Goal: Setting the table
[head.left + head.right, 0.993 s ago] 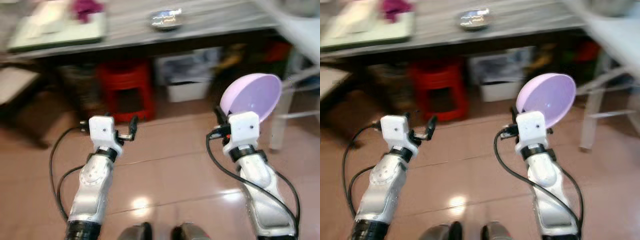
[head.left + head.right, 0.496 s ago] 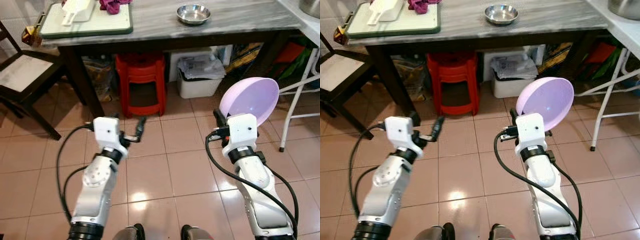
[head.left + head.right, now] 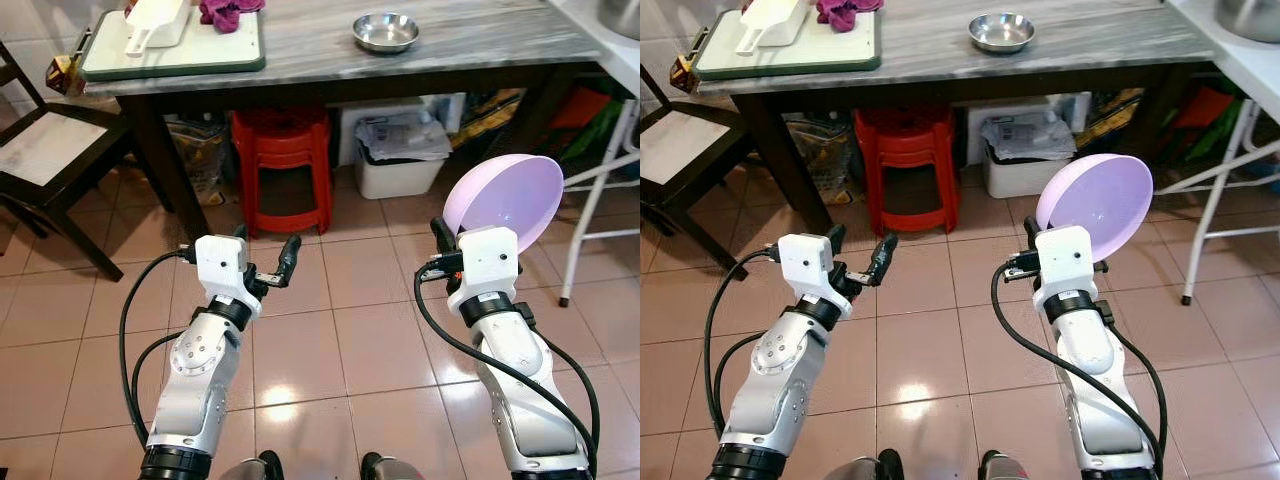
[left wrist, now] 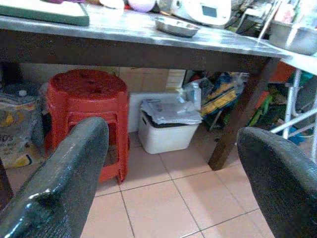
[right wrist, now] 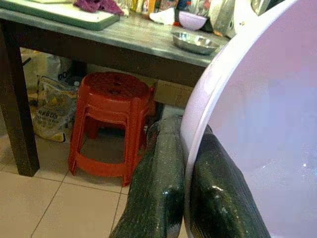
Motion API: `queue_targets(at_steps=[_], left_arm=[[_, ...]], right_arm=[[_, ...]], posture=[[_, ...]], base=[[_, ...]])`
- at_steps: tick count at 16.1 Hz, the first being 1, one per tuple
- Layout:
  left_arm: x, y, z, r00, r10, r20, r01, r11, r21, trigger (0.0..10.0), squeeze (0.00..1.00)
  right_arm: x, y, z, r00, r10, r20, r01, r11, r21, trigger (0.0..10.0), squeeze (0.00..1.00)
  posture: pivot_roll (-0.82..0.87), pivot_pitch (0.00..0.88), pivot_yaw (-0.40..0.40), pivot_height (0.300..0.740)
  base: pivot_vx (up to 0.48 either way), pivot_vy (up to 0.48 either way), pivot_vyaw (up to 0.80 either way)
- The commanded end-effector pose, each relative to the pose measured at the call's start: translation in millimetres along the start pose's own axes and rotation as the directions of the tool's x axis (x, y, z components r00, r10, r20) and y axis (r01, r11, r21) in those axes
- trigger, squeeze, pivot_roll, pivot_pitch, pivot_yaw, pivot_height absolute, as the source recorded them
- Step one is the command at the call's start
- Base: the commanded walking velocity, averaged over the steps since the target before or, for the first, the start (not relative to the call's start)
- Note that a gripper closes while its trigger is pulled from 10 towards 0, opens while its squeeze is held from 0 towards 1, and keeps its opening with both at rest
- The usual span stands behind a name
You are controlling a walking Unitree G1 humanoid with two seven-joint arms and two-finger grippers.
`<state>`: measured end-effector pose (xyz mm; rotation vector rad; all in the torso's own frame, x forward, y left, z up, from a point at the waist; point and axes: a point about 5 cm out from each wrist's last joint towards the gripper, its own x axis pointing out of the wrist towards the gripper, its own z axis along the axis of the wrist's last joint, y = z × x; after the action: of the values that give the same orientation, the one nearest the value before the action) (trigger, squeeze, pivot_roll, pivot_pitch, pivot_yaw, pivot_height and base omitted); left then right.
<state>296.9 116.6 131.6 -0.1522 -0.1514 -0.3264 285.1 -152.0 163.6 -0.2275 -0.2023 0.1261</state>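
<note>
My right gripper (image 3: 438,240) is shut on the rim of a lilac plastic bowl (image 3: 502,197), held up tilted over the tiled floor; the wrist view shows both fingers (image 5: 157,188) pinching the bowl's edge (image 5: 257,114). My left gripper (image 3: 268,252) is open and holds nothing, lower than the right one. Ahead stands a grey marble-topped table (image 3: 480,35) with a small steel bowl (image 3: 386,30) on it. The table top is well beyond both grippers.
A green-edged cutting board (image 3: 170,45) with a white scoop and a purple cloth lies on the table's left. Under the table are a red stool (image 3: 281,165) and a white bin (image 3: 400,150). A dark chair (image 3: 45,150) stands left, a white folding frame (image 3: 600,180) right.
The view has sharpened from blur and shifted slightly, so the camera moved. Both arms have moved and turned, the right still holding the bowl.
</note>
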Motion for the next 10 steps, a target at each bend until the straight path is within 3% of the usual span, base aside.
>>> queue_targets(at_steps=[1, 10], left_arm=[[-2.7, -0.2, -0.2, 1.000, -0.010, -0.006, 0.010, 1.000, -0.006, 10.0, 0.00], [-0.7, -2.6, -0.1, 1.000, -0.024, -0.010, 0.024, 1.000, -0.011, 10.0, 0.00]], right_arm=[[-0.4, -1.2, 2.2, 1.000, -0.004, 0.015, 0.005, 1.000, -0.009, 10.0, 0.00], [1.0, -1.8, 2.4, 1.000, -0.006, 0.018, 0.007, 1.000, -0.019, 10.0, 0.00]], posture=[[-0.18, 0.202, 0.002, 0.740], [-0.19, 0.202, 0.007, 0.740]], base=[[0.270, 0.000, 0.00], [0.280, 0.000, 0.00]])
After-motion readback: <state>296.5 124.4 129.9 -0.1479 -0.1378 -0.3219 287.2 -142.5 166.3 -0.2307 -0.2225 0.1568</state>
